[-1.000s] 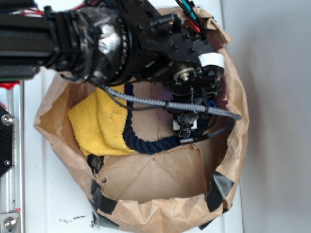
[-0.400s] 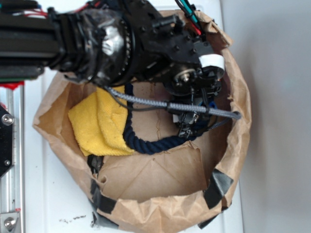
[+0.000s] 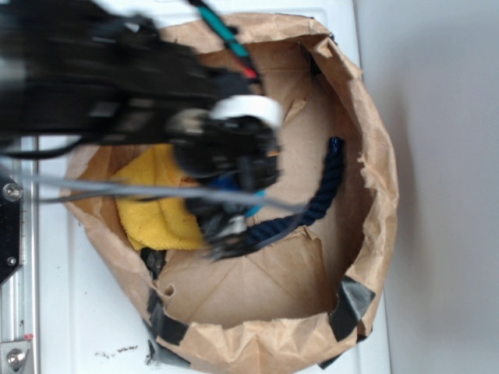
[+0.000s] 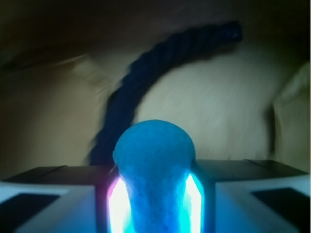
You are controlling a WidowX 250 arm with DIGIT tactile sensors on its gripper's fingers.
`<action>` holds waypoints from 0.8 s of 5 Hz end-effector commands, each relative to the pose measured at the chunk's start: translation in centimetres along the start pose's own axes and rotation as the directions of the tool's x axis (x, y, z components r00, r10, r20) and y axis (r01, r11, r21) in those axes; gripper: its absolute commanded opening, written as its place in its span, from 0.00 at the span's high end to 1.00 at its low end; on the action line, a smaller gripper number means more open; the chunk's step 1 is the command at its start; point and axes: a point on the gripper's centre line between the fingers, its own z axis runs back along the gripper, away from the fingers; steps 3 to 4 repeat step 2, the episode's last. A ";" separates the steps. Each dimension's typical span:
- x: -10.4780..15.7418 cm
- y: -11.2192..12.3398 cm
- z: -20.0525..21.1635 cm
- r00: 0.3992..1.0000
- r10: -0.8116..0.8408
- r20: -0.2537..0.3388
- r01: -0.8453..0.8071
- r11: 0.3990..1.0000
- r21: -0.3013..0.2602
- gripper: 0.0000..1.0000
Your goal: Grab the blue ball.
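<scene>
In the wrist view the blue ball (image 4: 153,160) fills the gap between my two fingers; it is teal-blue, dimpled and squeezed narrow where the pads press it. My gripper (image 4: 153,194) is shut on it. In the exterior view the gripper (image 3: 230,214) is blurred, over the middle-left of the paper bag (image 3: 374,195), beside the yellow cloth (image 3: 156,206). Only a sliver of blue, the ball (image 3: 253,199), shows there under the black wrist.
The dark navy rope (image 3: 323,187) curves along the bag floor to the right of the gripper and shows behind the ball in the wrist view (image 4: 146,82). The bag's walls stand all round. A metal rail (image 3: 15,257) runs down the left edge.
The arm has swung fast to the left, from the bag's right side to beside the yellow cloth. The rope's right end, hidden before, is now uncovered.
</scene>
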 end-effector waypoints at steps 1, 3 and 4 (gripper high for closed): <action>2.4 -2.5 9.3 0.995 -0.037 0.094 0.041 0.998 -0.040 1.00; 3.7 -2.7 11.4 0.988 -0.046 0.146 0.057 0.996 -0.071 1.00; 3.7 -2.7 11.4 0.988 -0.046 0.146 0.057 0.996 -0.071 1.00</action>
